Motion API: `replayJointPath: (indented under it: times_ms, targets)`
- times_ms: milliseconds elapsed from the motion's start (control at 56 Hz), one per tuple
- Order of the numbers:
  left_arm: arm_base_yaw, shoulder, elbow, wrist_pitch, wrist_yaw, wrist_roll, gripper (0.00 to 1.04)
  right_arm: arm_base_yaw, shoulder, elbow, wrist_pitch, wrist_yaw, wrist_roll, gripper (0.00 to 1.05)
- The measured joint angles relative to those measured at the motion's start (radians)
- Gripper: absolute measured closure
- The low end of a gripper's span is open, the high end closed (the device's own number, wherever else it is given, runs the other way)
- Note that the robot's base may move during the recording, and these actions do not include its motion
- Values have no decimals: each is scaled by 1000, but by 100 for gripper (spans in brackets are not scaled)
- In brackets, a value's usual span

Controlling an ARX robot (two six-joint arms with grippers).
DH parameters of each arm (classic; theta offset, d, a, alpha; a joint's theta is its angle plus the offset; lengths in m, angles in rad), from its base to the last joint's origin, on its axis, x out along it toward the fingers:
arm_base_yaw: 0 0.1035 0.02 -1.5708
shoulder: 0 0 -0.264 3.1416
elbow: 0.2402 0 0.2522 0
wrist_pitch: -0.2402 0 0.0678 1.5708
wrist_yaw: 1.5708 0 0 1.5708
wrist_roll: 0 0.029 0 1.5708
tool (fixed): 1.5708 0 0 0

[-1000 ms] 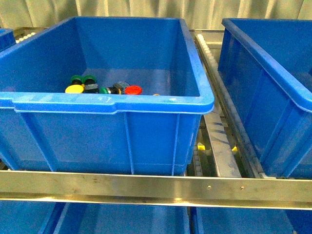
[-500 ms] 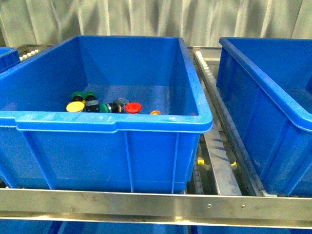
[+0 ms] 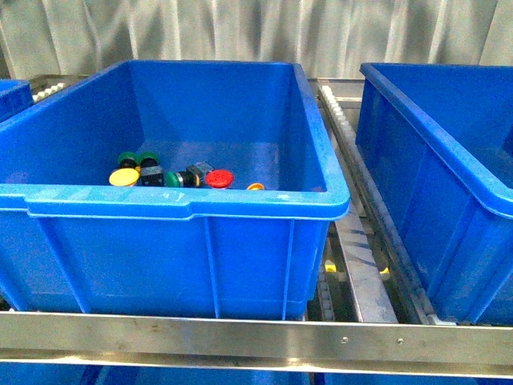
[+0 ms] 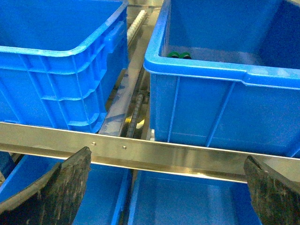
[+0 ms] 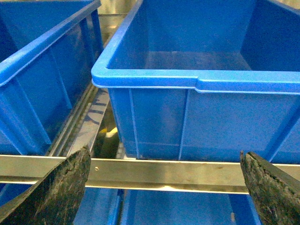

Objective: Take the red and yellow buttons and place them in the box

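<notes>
A large middle blue bin (image 3: 184, 200) is seen in the front view, standing on a roller rack behind a steel rail (image 3: 256, 338). The task's parts are gathered on its floor, toward the near left. The yellow button (image 3: 123, 176) lies at the left end of the cluster, cap up. The red button (image 3: 219, 178) lies at the right end, well apart from the yellow one. Between them a black-grey switch part (image 3: 199, 170) and a green-capped button (image 3: 171, 179) are found. Two more green buttons (image 3: 138, 158) sit side by side just behind the yellow one. A small orange-yellow cap (image 3: 255, 186) is partly hidden by the near rim, and what it is cannot be told. A right blue bin (image 3: 433, 160) stands beside the middle one, across a white roller track (image 3: 340, 112).

Neither arm is seen in the front view. In the left wrist view the left gripper (image 4: 167, 157) is held wide open and grips nothing; its dark fingers (image 4: 61, 187) are spread in front of the rail, below the bin rims. The pair of green buttons is glimpsed there over the rim. In the right wrist view the right gripper (image 5: 165, 153) is likewise spread apart, with nothing between its fingers (image 5: 56, 192), in front of the rail.
</notes>
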Motion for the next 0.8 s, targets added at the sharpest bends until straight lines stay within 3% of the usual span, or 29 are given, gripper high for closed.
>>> replayJointPath:
  times_ms: [803]
  targets:
    - [0,0,0,0,0,0,8,0,0,0,0,0,0,7]
